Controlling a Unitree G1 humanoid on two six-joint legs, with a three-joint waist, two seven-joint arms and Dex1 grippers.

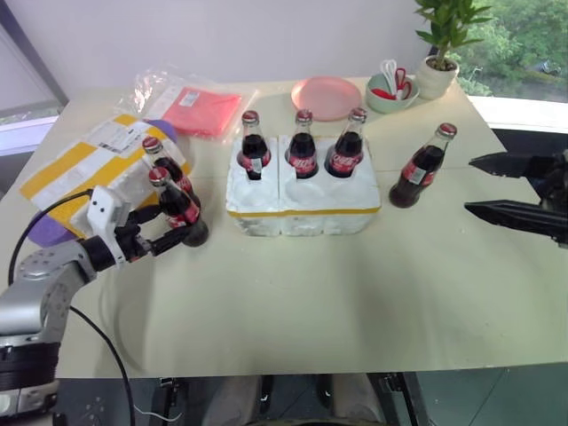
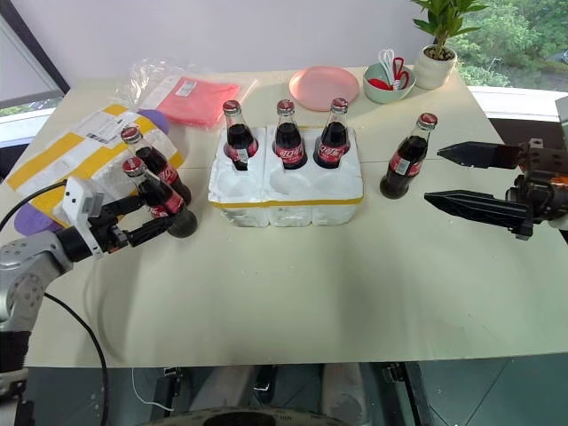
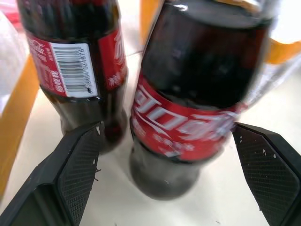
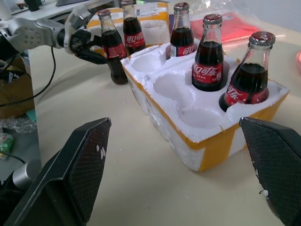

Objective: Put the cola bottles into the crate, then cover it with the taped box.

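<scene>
I see left gripper (image 1: 175, 231) wide open astride front bottle (image 1: 178, 209), nothing gripped | right gripper (image 2: 461, 180) open, empty | risk: finger clips rear bottle (image 1: 165, 168); topples it

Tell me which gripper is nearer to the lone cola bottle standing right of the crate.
Right. The right gripper hangs open just beside the lone cola bottle, not touching it. The left gripper is across the table, past the crate, open around another bottle.
</scene>
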